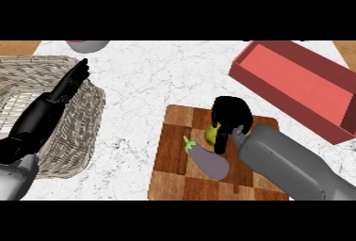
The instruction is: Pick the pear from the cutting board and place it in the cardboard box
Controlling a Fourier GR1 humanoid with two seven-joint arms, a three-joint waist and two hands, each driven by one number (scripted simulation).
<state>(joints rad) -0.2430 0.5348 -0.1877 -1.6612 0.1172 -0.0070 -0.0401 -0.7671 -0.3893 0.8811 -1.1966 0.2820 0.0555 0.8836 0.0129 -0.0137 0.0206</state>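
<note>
Right robot hand (230,117) down over the far half of the brown chequered wooden cutting board (173,160), black fingers curled round the small yellow-green pear (211,134). Pear on the board, mostly hidden by the fingers, only its left side showing. Just beside it toward the near side, a purple aubergine with a green stalk (208,161), lying slantwise on the board, stalk end pointing to the board's far left. Grey forearm across the board's right near corner.

Red-lined open cardboard box (292,80) at far right on the white marbled bench (153,80), close to the board's far right corner, set at a slant.

Left robot hand (69,84) over the pale woven wicker basket (76,136) at left, fingers straight and pointing away, holding nothing. Rim of a grey round bowl (88,45) at the far edge, cut off.
</note>
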